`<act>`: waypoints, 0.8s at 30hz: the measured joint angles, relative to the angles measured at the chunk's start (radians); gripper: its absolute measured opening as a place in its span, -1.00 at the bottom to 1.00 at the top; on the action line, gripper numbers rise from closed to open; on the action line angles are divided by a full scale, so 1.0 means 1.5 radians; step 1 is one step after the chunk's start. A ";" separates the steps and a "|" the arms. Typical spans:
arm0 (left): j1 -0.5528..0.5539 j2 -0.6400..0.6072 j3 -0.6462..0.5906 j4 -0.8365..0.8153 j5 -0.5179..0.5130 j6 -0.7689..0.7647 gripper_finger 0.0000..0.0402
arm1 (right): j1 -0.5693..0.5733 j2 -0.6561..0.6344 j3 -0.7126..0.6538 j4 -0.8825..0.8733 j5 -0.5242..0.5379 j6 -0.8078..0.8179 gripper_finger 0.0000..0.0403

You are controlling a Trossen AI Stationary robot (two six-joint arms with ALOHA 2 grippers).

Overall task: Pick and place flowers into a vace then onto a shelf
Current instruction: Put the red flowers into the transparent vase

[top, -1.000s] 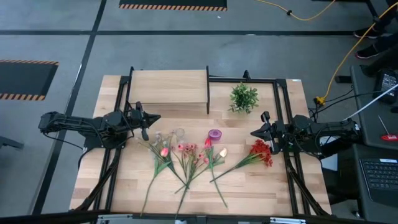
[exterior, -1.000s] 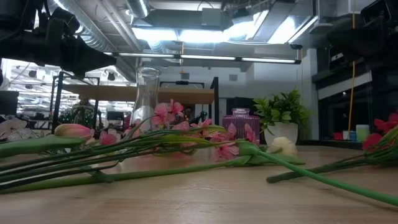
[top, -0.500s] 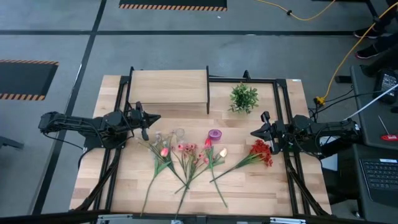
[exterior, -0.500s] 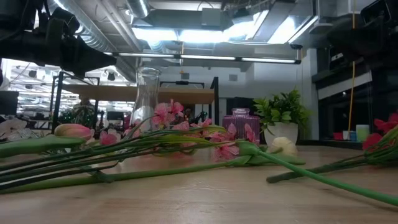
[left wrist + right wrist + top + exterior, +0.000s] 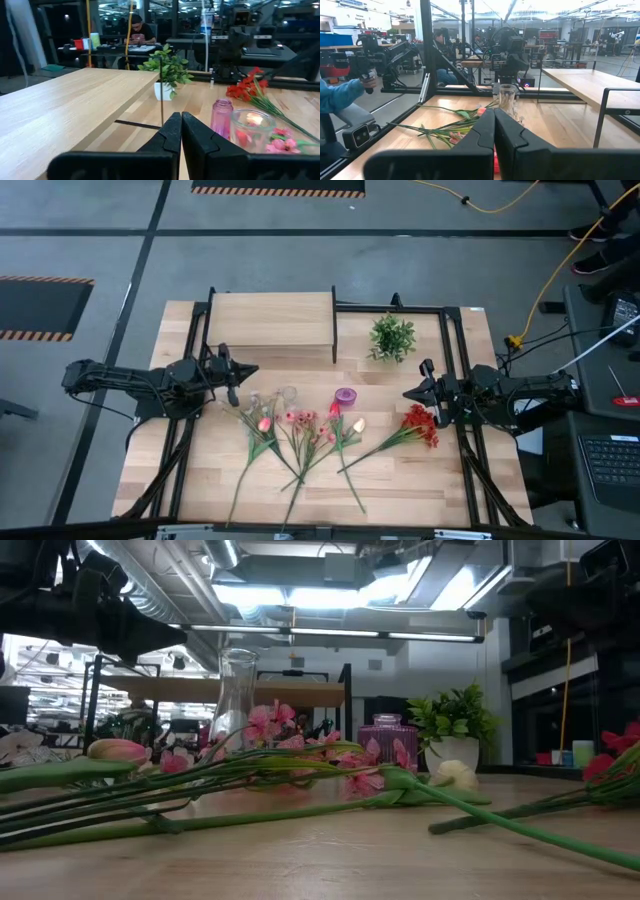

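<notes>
Several artificial flowers lie flat on the table: a pink tulip (image 5: 263, 425), small pink blossoms (image 5: 299, 420), a pink and cream tulip pair (image 5: 347, 423) and a red blossom cluster (image 5: 421, 426). A clear glass vase (image 5: 286, 394) and a small purple vase (image 5: 345, 396) stand upright just beyond them. The shelf (image 5: 270, 323) sits at the table's far side. My left gripper (image 5: 250, 368) hovers shut at the left, near the shelf's front edge. My right gripper (image 5: 407, 393) hovers shut at the right, close to the red cluster. Neither touches anything.
A bushy green potted plant (image 5: 392, 337) stands right of the shelf. Black metal frame rails (image 5: 455, 360) run along the table's sides and far edge. Bare wood lies near the front edge (image 5: 420, 490). A person's blue sleeve (image 5: 340, 95) shows beyond the table.
</notes>
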 joint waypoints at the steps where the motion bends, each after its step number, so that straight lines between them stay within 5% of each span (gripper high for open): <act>1: 0.000 0.000 0.000 0.000 0.016 0.000 -0.97 | 0.000 0.000 0.000 0.000 0.000 0.000 -0.99; 7: 0.000 0.000 0.000 0.001 0.107 0.002 -0.97 | 0.000 0.000 0.000 0.000 0.000 0.000 -0.99; 24: 0.000 0.000 0.000 0.001 0.108 0.001 -0.97 | 0.000 0.000 0.000 0.000 0.000 0.002 -0.99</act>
